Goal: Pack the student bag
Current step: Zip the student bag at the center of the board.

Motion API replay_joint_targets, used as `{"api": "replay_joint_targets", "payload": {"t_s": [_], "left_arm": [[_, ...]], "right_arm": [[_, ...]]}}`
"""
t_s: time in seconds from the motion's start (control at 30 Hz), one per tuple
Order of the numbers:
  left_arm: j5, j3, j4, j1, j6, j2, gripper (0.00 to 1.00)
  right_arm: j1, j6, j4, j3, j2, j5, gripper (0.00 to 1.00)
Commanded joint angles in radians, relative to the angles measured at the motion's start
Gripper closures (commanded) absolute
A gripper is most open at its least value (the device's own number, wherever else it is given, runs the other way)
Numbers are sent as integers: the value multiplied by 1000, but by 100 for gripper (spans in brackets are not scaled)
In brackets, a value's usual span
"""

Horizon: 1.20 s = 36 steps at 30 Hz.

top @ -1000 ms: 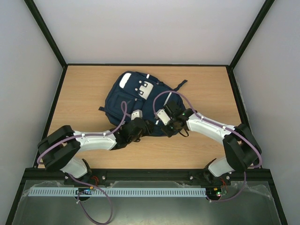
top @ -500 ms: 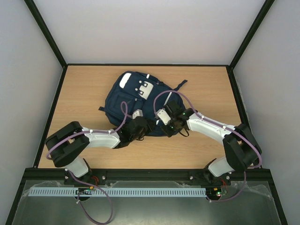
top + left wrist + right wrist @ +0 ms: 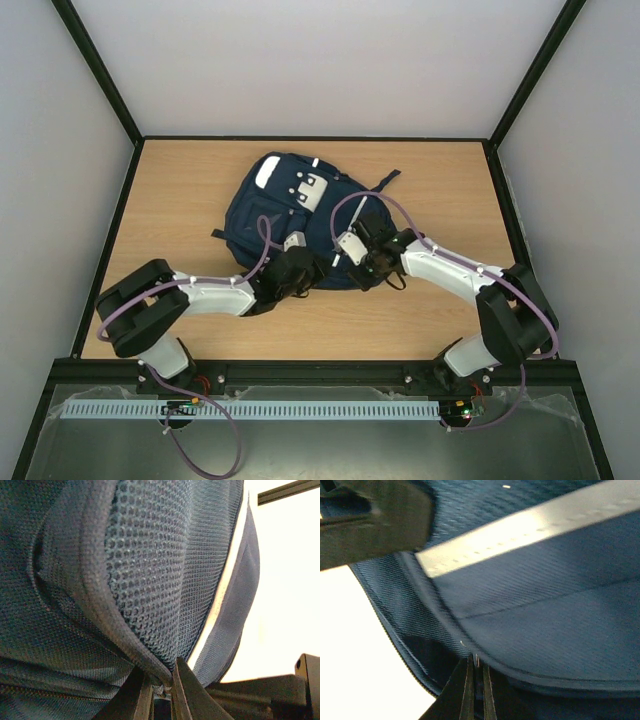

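Backpack (image 3: 285,210) lies mid-counter (image 3: 170,200), navy, with its white-patched end toward the far side. My left end effector (image 3: 161,682) is closed on a piped seam beside the mesh panel (image 3: 160,570). My right end effector (image 3: 476,664) is closed on the bag's edge seam, near a white stripe (image 3: 520,527).
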Motion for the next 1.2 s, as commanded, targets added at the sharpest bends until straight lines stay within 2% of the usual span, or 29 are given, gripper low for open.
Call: {"api": "replay_joint_targets", "payload": {"t_s": [0.0, 0.33, 0.47, 0.6, 0.77, 0.8, 0.87, 0.9, 0.97, 1.17], "left_arm": [[-65, -49, -87, 23, 72, -88, 97], [-37, -158, -225, 34, 136, -239, 98], [-59, -203, -356, 46, 170, -343, 98], [-69, -199, -596, 101, 221, -499, 98], [-130, -224, -801, 255, 257, -723, 98], [-128, -230, -818, 287, 260, -765, 91], [-115, -236, -846, 335, 255, -840, 64], [-106, -235, -859, 348, 249, -866, 57], [-66, -238, -869, 356, 235, -896, 54], [103, -288, -865, 354, 153, -911, 53]], "right_arm": [[-59, -56, -120, 36, -18, 25, 99], [-137, -138, -134, 109, 23, 81, 99], [-132, -171, -145, 99, -3, 9, 99], [-8, -127, -164, 98, -37, -4, 99], [218, -30, -156, 173, 10, -29, 99], [243, -11, -154, 196, 37, -41, 99], [290, -12, -155, 245, 101, -24, 99], [303, -14, -156, 266, 128, -16, 99], [307, -10, -154, 299, 170, -36, 99], [309, -5, -156, 332, 204, -59, 99]]}}
